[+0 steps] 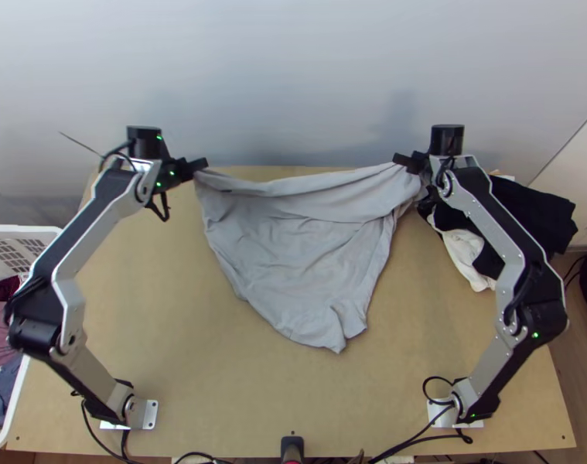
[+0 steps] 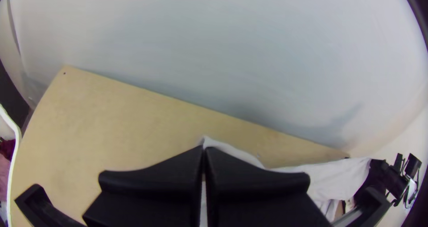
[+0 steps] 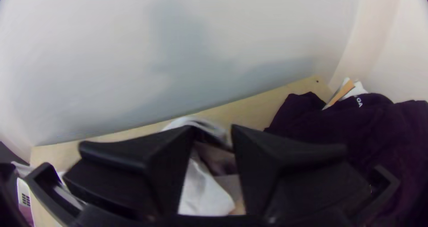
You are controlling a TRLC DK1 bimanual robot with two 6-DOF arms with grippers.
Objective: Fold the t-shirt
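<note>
The grey t-shirt [image 1: 297, 247] hangs in a loose drape between the two grippers, its upper edge raised and its lower part lying wrinkled on the table. My left gripper [image 1: 203, 165] is shut on its upper left corner; in the left wrist view the left gripper [image 2: 203, 152] has its fingers pressed together over the pale cloth [image 2: 236, 153]. At the upper right corner is my right gripper [image 1: 401, 160]. The right wrist view shows the right gripper [image 3: 213, 135] open, a clear gap between its fingers, with part of the shirt [image 3: 200, 191] in and below that gap.
Black and white clothes [image 1: 525, 213] lie heaped at the table's right edge, beside the right arm. A white basket [image 1: 32, 232] with clothes stands off the left side. A pale wall [image 1: 293, 77] rises behind the table [image 1: 216, 387].
</note>
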